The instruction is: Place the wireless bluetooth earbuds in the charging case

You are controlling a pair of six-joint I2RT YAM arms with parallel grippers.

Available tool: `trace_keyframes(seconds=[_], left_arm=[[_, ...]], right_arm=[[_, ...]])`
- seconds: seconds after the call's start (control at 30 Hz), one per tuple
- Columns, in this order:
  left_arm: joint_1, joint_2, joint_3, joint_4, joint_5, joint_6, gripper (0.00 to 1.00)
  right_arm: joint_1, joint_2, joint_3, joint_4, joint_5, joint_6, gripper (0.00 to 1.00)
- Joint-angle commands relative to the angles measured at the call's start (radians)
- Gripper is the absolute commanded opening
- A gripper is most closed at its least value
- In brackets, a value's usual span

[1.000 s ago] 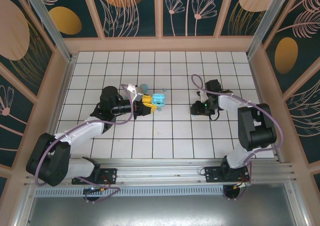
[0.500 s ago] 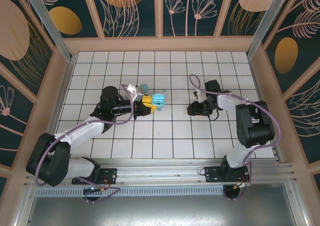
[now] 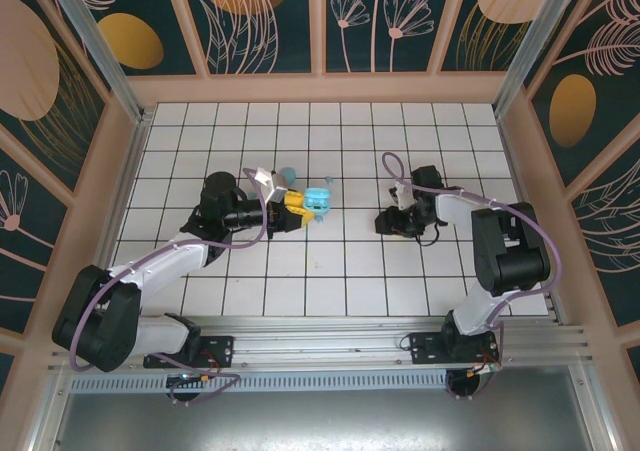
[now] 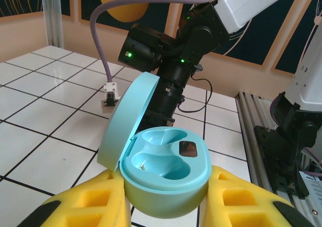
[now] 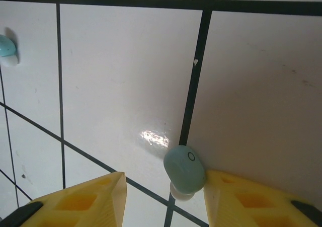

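The light-blue charging case (image 4: 166,174) stands with its lid (image 4: 128,114) swung open, and both wells inside look empty. My left gripper (image 4: 166,199) is shut on its body with yellow pads on each side. From above, the charging case (image 3: 318,199) is left of the table's middle. Two tiny earbuds (image 3: 288,172) (image 3: 329,181) lie on the tiles, one just beyond it and one on its near side. My right gripper (image 5: 165,180) is open low over the tiles. One earbud (image 5: 185,169) lies between its fingers and touches the right finger (image 5: 236,192). Another earbud (image 5: 6,50) lies at the left edge.
My right arm's wrist (image 4: 171,51) hangs close behind the case, with its purple cable (image 4: 100,30) and a small white connector (image 4: 110,88). Wooden walls (image 3: 320,86) ring the tiled table. An aluminium rail (image 3: 330,331) runs along the near edge.
My right gripper has shifted a little left and nearer to me over the tiles. The left arm and the case have not moved.
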Motion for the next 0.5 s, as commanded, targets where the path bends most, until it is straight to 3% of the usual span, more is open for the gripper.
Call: trace_keyframes(seconds=[0.0, 0.47], left_arm=[[0.006, -0.025, 0.001, 0.002, 0.000, 0.019, 0.00], [0.006, -0.044, -0.002, -0.012, -0.008, 0.025, 0.00]], right_arm=[[0.001, -0.027, -0.017, -0.018, -0.049, 0.032, 0.44], [-0.015, -0.037, -0.028, -0.036, -0.036, 0.077, 0.44]])
